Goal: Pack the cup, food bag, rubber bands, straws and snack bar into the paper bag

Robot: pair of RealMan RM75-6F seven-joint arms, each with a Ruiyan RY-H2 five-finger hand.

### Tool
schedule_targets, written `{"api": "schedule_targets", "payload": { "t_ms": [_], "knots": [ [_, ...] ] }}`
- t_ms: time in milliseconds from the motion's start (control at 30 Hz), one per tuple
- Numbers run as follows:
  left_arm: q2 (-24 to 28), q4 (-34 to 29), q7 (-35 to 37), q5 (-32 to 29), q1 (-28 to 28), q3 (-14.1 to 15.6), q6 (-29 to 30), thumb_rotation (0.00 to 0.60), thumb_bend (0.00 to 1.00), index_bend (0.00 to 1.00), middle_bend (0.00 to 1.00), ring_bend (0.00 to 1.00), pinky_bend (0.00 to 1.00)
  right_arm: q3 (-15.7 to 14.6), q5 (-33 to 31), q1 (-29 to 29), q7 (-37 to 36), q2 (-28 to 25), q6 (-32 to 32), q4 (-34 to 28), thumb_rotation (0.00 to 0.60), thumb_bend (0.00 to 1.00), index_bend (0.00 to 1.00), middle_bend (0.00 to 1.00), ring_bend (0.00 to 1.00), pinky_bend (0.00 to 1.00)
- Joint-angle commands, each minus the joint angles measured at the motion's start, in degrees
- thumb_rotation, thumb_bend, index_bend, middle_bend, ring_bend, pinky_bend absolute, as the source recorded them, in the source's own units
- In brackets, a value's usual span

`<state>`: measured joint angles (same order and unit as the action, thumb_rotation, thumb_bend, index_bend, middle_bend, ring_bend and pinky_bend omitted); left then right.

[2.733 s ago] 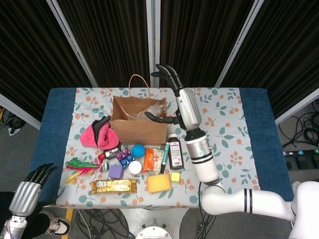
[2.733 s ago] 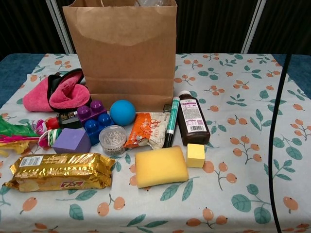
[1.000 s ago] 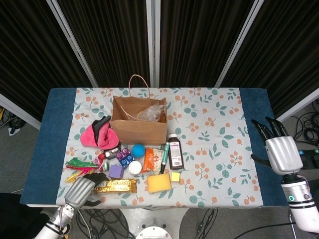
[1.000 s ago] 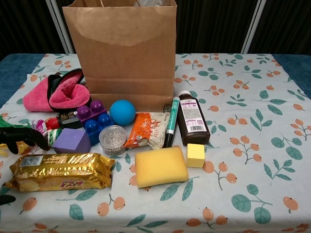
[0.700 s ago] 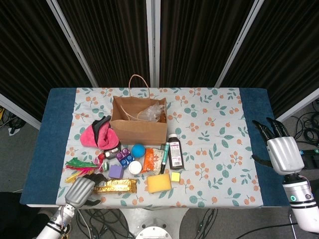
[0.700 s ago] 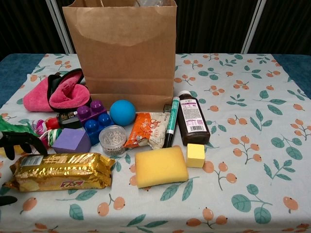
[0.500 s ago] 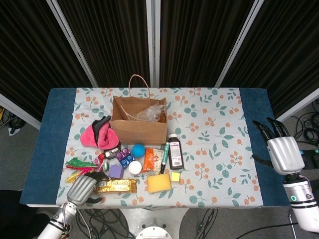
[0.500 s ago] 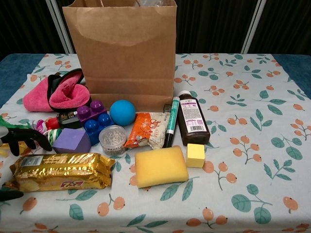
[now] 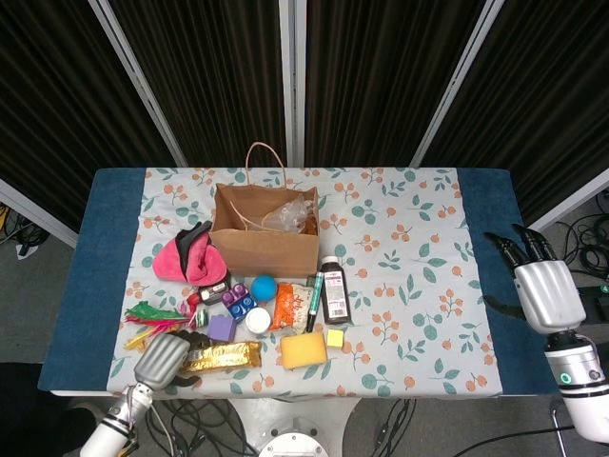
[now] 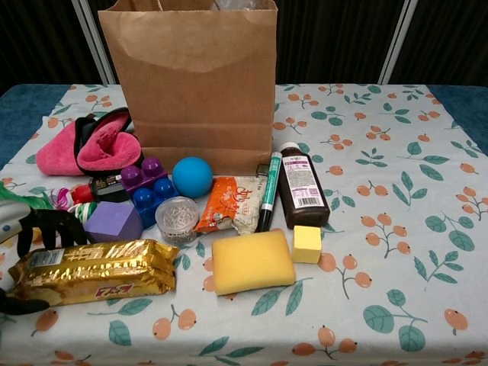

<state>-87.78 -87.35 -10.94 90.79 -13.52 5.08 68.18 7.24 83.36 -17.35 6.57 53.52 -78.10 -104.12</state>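
The brown paper bag (image 9: 264, 246) (image 10: 191, 84) stands open at the table's middle back, with a clear food bag (image 9: 291, 213) showing inside it. The gold snack bar (image 9: 223, 356) (image 10: 93, 271) lies near the front edge. My left hand (image 9: 162, 359) (image 10: 40, 227) grips the bar's left end, fingers along its back side and thumb along its front side. Colourful feathers (image 9: 150, 318) (image 10: 11, 201) and a red, white and green rubber band bundle (image 10: 73, 201) lie just behind that hand. My right hand (image 9: 546, 291) hovers open past the table's right edge. No cup shows.
In front of the bag lie a pink slipper (image 10: 91, 145), purple blocks (image 10: 145, 187), a blue ball (image 10: 191, 176), a pin jar (image 10: 176, 219), an orange packet (image 10: 229, 204), a green marker (image 10: 269, 191), a brown bottle (image 10: 300, 185) and a yellow sponge (image 10: 252, 261).
My right hand left the bag and drew back off the table's right side. My left hand came up to the snack bar, closed on its left end and tilted the bar slightly.
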Motion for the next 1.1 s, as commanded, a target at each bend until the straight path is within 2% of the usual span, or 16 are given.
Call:
{"api": "schedule_targets", "payload": {
  "t_ms": [33, 467, 767, 967, 1100],
  "knots": [
    [-0.4, 0.2, -0.1, 0.2, 0.0, 0.2, 0.3, 0.6, 0.13, 0.45, 0.55, 0.48, 0.56, 0.1, 0.1, 0.1, -0.4, -0.1, 0.0, 0.3, 0.6, 0.02, 0.15, 0.26, 0.08, 0.11],
    [-1.9, 1.0, 0.0, 1.1, 0.1, 0.0, 2.9, 0.6, 0.2, 0.58, 0.68, 0.59, 0.64, 0.5, 0.1, 0.7, -1.6, -0.3, -0.3, 1.0, 0.6, 0.03, 0.15, 0.26, 0.08, 0.11],
    [2.1, -5.1, 1.0, 2.7, 0.5, -0.4, 6.6, 0.6, 0.22, 0.6, 0.7, 0.62, 0.67, 1.1, 0.5, 1.3, -1.6, -1.1, -1.6, -0.2, 0.6, 0.04, 0.16, 0.26, 0.08, 0.11],
    [8.2, -13.2, 0.6, 3.2, -0.5, -4.0, 9.8, 0.6, 0.22, 0.6, 0.7, 0.62, 0.67, 1.7, 1.1, 2.5, -1.9, -2.5, -4.1, -2.4, 0.6, 0.04, 0.17, 0.26, 0.08, 0.11],
    [13.3, -18.4, 0.6, 1.3, -2.0, -9.0, 11.3, 0.6, 0.22, 0.6, 0.7, 0.62, 0.67, 0.5, 1.5, 4.2, -2.9, -2.7, -5.0, -1.6, 0.6, 0.05, 0.18, 0.27, 0.08, 0.11]
  ]
}}
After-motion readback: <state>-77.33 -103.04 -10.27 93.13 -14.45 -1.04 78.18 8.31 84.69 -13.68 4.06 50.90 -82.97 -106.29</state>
